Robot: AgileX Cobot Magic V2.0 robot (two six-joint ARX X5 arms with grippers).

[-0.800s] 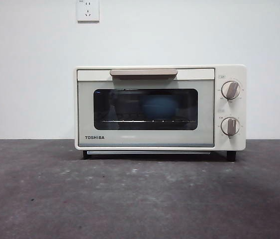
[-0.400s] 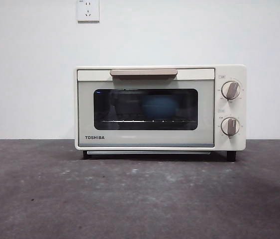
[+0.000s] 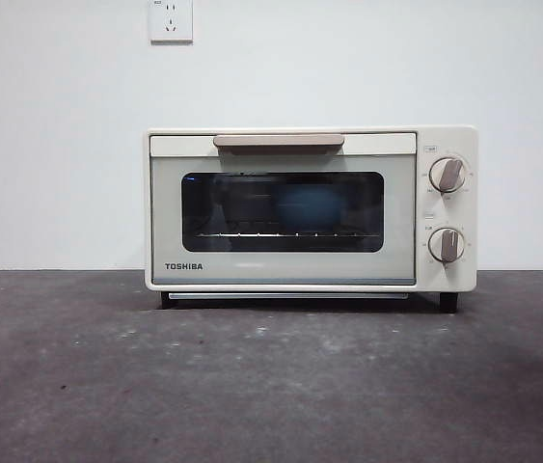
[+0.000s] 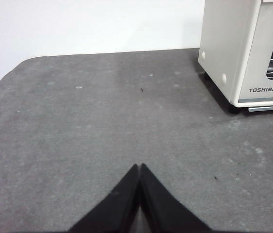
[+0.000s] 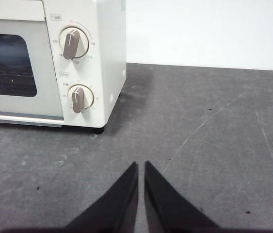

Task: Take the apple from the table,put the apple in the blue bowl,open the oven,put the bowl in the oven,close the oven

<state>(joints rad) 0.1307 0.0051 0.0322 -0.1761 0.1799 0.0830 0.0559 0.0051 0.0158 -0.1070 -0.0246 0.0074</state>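
Observation:
The cream-white Toshiba oven [image 3: 310, 208] stands at the back of the table [image 3: 271, 386] with its door closed. Through the dark door window the blue bowl [image 3: 308, 206] shows dimly on the wire rack. The apple is hidden from every view. My left gripper [image 4: 139, 167] is shut and holds nothing, low over the table off the oven's [image 4: 245, 48] left side. My right gripper [image 5: 141, 166] is shut too, holding nothing, over the table off the oven's [image 5: 54, 58] knob side. Neither arm appears in the front view.
A white wall with a socket [image 3: 170, 19] rises behind the oven. The table's rounded far corner [image 4: 22, 63] lies beyond my left gripper. Two knobs [image 3: 446, 175] sit on the oven's right panel, and the beige bar handle [image 3: 279, 142] runs along the door's top.

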